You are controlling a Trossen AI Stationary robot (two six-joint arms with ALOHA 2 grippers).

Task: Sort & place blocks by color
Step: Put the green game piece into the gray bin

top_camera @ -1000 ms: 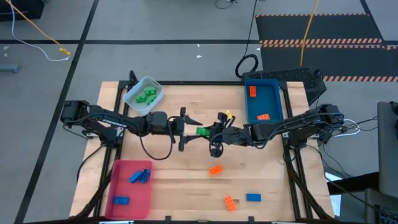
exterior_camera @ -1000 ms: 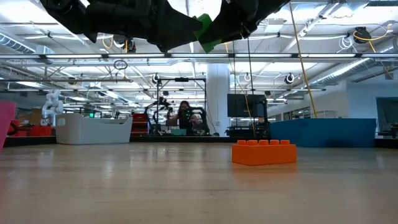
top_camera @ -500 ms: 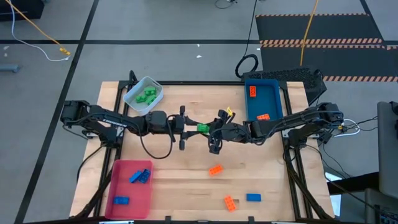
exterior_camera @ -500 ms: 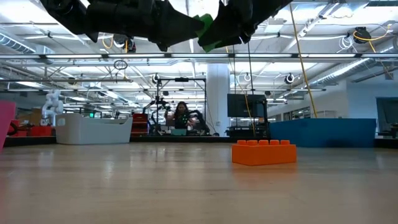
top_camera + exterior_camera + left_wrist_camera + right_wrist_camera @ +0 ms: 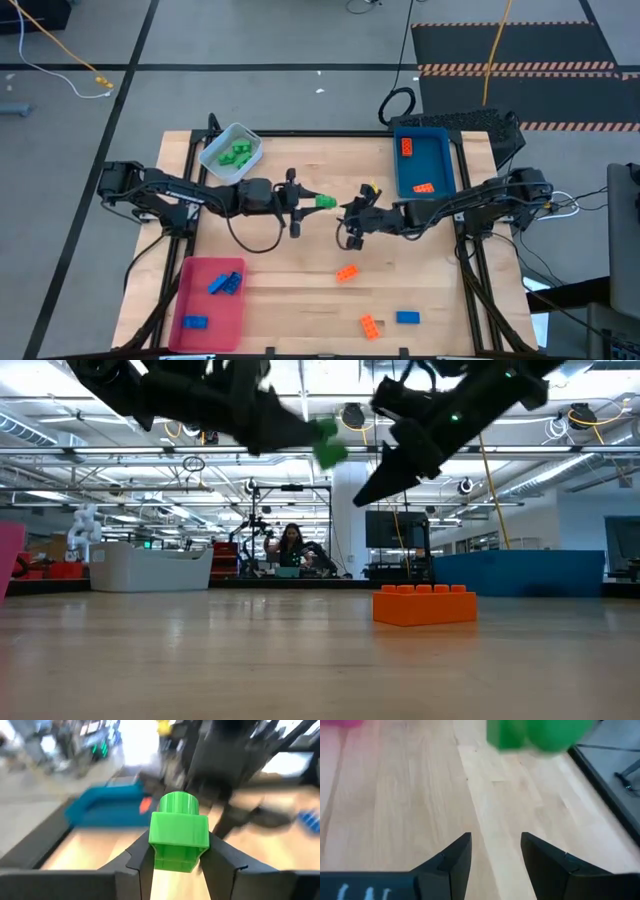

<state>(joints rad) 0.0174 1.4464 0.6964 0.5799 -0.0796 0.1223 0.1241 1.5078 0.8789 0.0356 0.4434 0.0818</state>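
wooden table point(image 5: 300, 290) filled the middle of the workshop floor, with a red tray point(image 5: 190, 300) holding blue blocks, a blue tray point(image 5: 400, 170) holding orange ones and a pale tray point(image 5: 215, 165) holding green ones at its corners. both arms met over the table's centre, well above the wood. the left gripper point(image 5: 312, 201) was clamped on a green block point(image 5: 179, 836) by its two flat sides, stud pointing forward — the grip looked square and firm. the right gripper point(image 5: 347, 222) hung just beside it with its fingers parted and nothing between them. loose blocks lay near the front edge: two orange point(image 5: 346, 272) and one blue point(image 5: 407, 318). judged by look, the bricks are light, rigid and smooth-sided, so pinching the flat faces — not the studs — seems safest.
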